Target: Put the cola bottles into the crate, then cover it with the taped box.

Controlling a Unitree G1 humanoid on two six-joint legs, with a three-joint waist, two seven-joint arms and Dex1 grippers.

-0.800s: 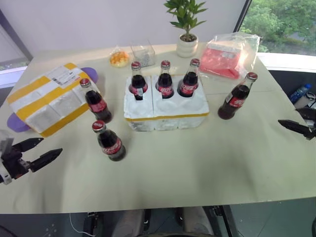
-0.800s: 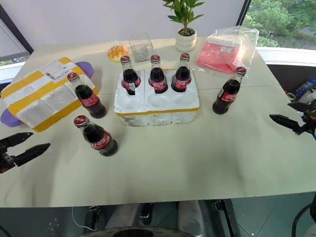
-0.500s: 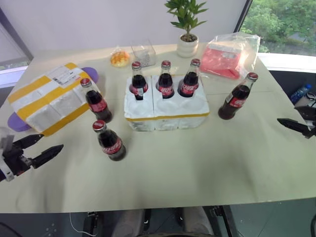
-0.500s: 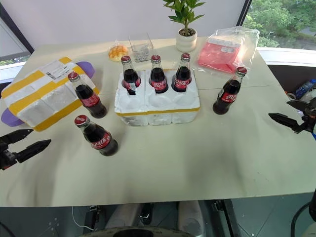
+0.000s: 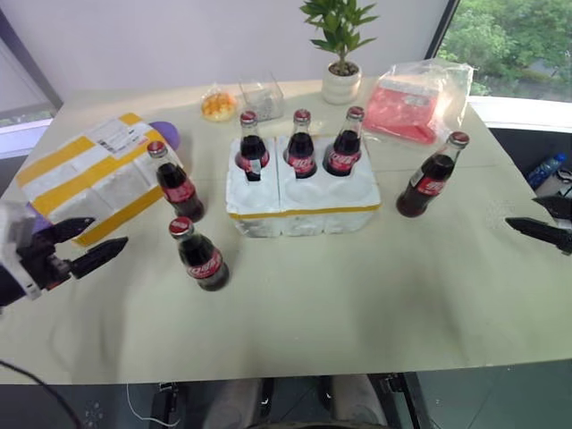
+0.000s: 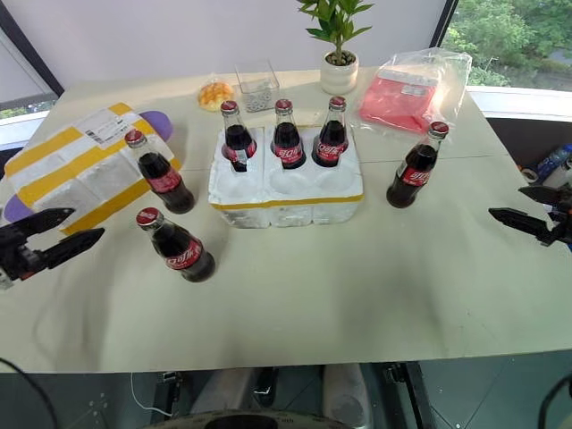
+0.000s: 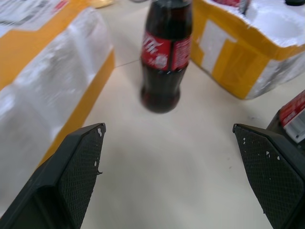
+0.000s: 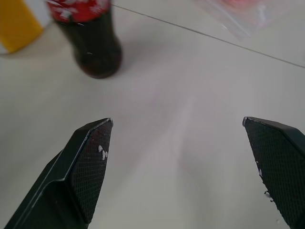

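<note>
**Operator:** Moved since the earlier frame: left gripper, from the near left corner of the table inward, now just in front of the taped box. Same place as before: right gripper, at the right table edge. Confirm end-effector state.

**Technician:** Confirmed. Left fingers spread wide, nothing between them, nothing held. Right fingers likewise spread wide and empty, above bare tabletop.

**Operator:** Report location of cola bottles.

**Technician:** Three seated upright in the far row of the crate: left hole bottle, middle hole bottle, right hole bottle. Near row of holes unfilled. Three standing loose on the table: one between taped box and crate, one nearer the table's front edge, one to the right of the crate, apart from it.

**Operator:** Report taped box.

**Technician:** Flat on the table at far left, label side up, resting on a purple item. Not on the crate.

**Operator:** Report remaining items.

**Technician:** Along the far edge: potted plant, pink bag in clear plastic, clear container, orange snack bag.
</note>
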